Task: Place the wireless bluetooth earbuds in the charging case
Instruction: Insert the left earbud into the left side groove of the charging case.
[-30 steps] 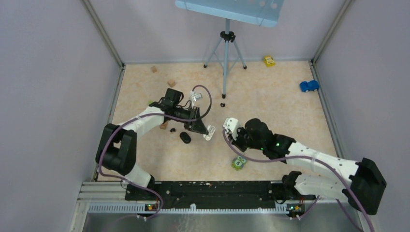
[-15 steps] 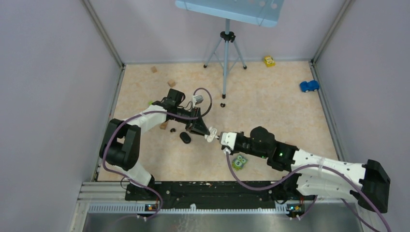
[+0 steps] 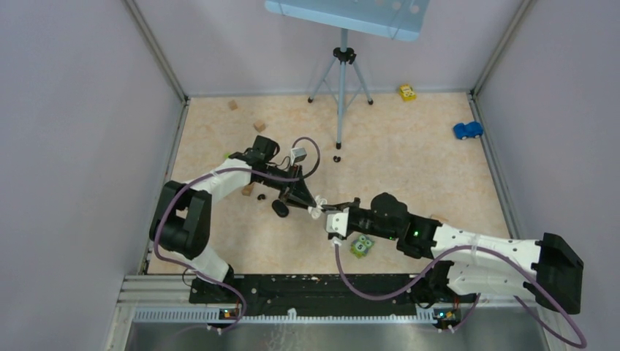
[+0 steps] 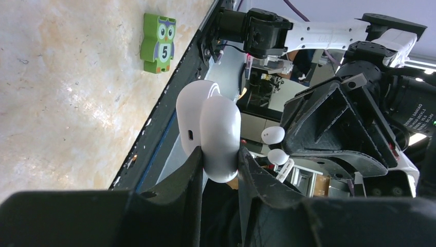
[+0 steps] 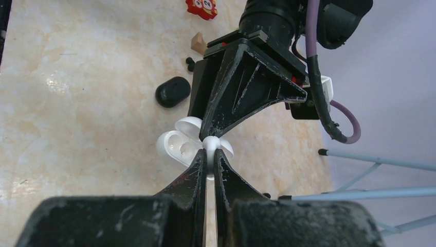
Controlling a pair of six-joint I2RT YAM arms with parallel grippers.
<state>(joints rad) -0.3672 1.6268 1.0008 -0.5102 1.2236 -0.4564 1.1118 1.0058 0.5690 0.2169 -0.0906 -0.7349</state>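
Overhead and wrist views: two arms meeting mid-bench (image 3: 409, 161). My L end effector (image 4: 218, 159) is clamped on the open white charging case (image 4: 211, 123). My R end effector (image 5: 210, 159) is pinched together on one white earbud (image 5: 210, 143), right at the case's mouth but not yet seated. Both wells look empty, so I judge no bud is in yet; 2nd white bud not found. The black case (image 5: 173, 91) lies shut on the bench, and two black specks (image 3: 336, 157), one beside it and one by the tripod (image 3: 341, 80), are prob. the black buds, still loose. Vs 1 s ago: R arm sat drawn back, well apart from the case, and has since swung in to meet it; L arm shifted only slightly.
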